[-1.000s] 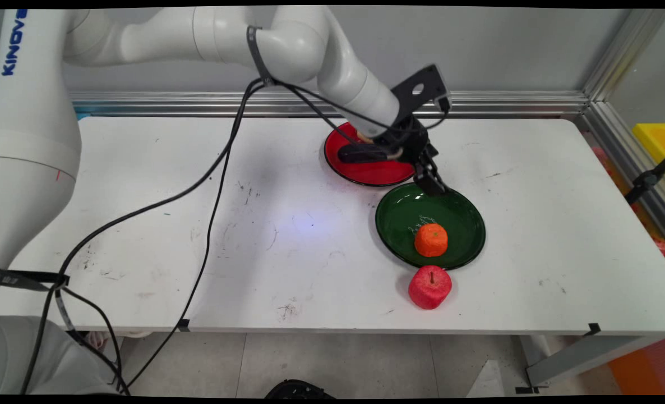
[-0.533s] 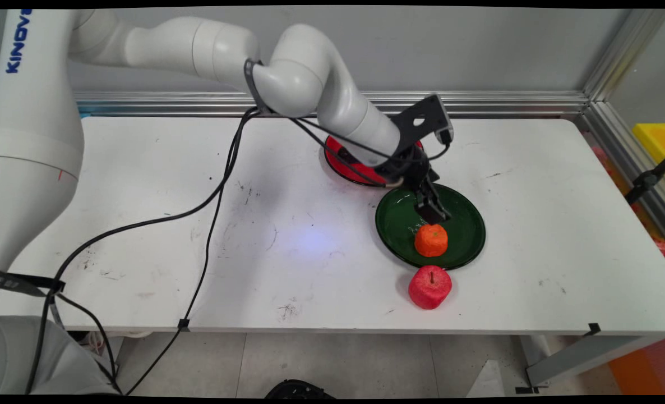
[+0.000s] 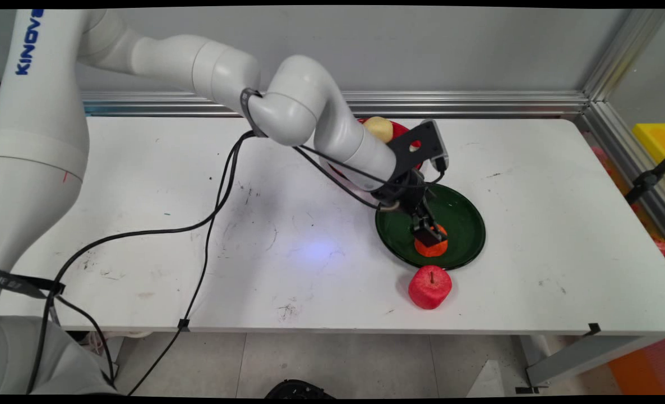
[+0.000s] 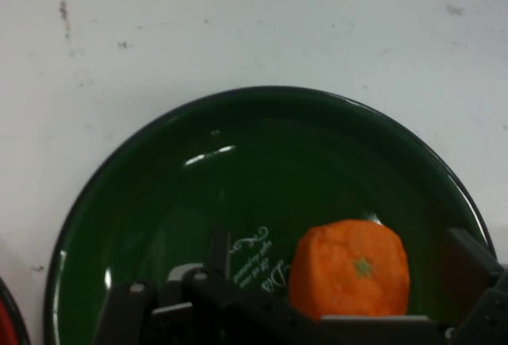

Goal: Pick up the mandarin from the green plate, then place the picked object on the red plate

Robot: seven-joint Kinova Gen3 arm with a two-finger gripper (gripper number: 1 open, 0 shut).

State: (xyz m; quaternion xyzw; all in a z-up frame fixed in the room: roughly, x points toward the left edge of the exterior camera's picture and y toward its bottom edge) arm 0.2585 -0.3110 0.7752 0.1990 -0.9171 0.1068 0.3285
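An orange [image 3: 432, 247] sits on the near part of a dark green plate [image 3: 471, 223] at the table's right middle. My gripper [image 3: 428, 234] has come down onto it from the upper left and covers its top. In the hand view the orange [image 4: 349, 270] lies between the two open fingers, one finger [image 4: 217, 247] to its left and the other [image 4: 468, 256] to its right, over the green plate [image 4: 159, 202]. My gripper [image 4: 343, 256] is open and holds nothing.
A red apple [image 3: 429, 287] stands on the table just in front of the green plate. Behind the arm a red plate [image 3: 403, 130] carries a pale yellow fruit [image 3: 379, 128]. Black cables hang from the arm over the table's left half.
The gripper has moved from over the red plate towards the near side and down, across the green plate, until its fingers straddle the orange.
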